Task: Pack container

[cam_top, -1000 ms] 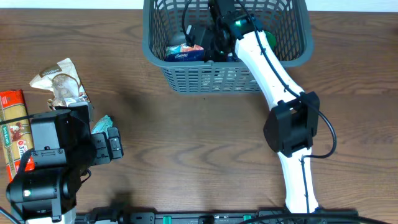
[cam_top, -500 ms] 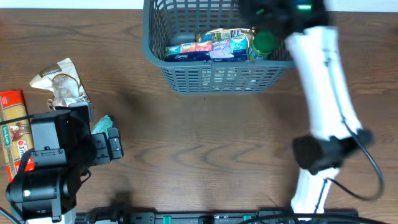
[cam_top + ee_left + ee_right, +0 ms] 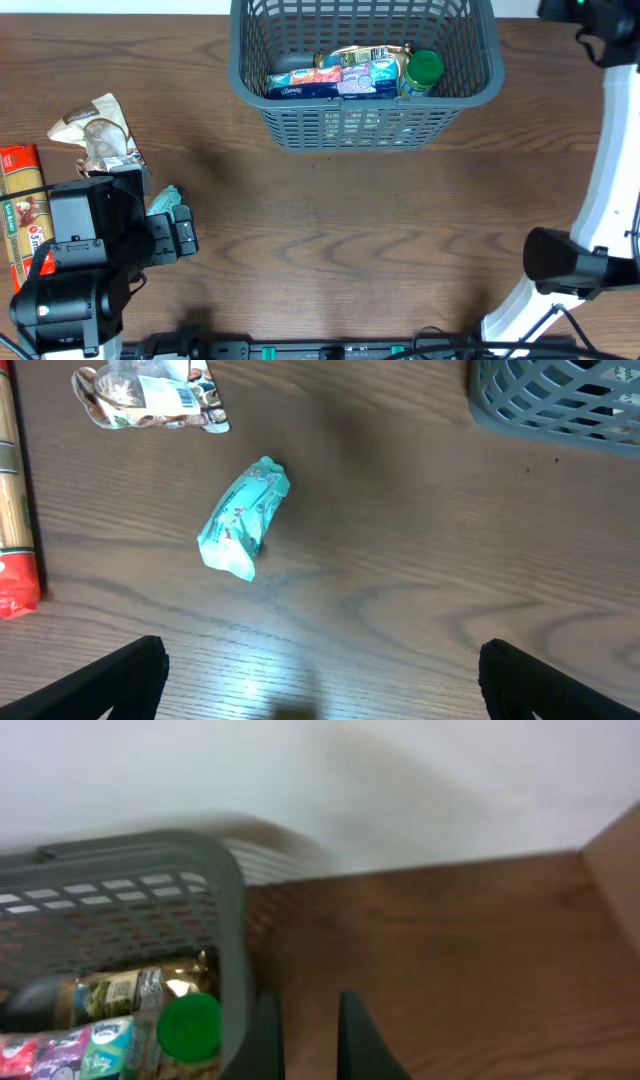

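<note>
Outside container (image 3: 350, 125) now, right gripper (image 3: 312, 1040).

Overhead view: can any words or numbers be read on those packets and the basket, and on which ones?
"3": on the red packet at the left table edge; the rest of its print is too small to read.
Blue pack in the container: white script logo, too small to read.
Teal packet, brown bag, green-lidded jar: print blurred, unreadable.
The container itself: no text.
</note>
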Controlling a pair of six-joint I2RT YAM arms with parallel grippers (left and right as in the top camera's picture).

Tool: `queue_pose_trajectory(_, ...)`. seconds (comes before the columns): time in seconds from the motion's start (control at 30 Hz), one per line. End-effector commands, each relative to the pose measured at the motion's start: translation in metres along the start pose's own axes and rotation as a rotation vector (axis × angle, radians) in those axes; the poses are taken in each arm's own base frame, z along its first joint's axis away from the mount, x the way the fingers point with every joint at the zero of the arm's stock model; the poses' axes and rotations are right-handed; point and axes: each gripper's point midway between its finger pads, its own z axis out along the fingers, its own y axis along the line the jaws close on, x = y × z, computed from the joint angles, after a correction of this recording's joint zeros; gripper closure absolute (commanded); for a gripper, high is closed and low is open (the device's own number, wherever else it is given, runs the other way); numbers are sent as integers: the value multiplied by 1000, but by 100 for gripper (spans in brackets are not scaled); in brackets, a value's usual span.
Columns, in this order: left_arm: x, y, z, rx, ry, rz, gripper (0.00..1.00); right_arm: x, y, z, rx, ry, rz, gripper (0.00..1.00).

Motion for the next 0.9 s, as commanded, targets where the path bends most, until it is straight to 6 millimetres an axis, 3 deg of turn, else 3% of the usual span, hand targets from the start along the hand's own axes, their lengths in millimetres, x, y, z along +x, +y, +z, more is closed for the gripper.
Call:
queue_pose_trajectory(0.0,-5,-1,-6,5,-20,10,2,21,4,30,-105,92,76,99)
queue_pose_trajectory(0.43,-5,-1,-6,5,-20,10,2,79,1,100,-185,302,44,99)
queue_pose_trajectory(0.87,-5,-1,-6,5,-20,10,1,87,15,107,-280,321,-20,99)
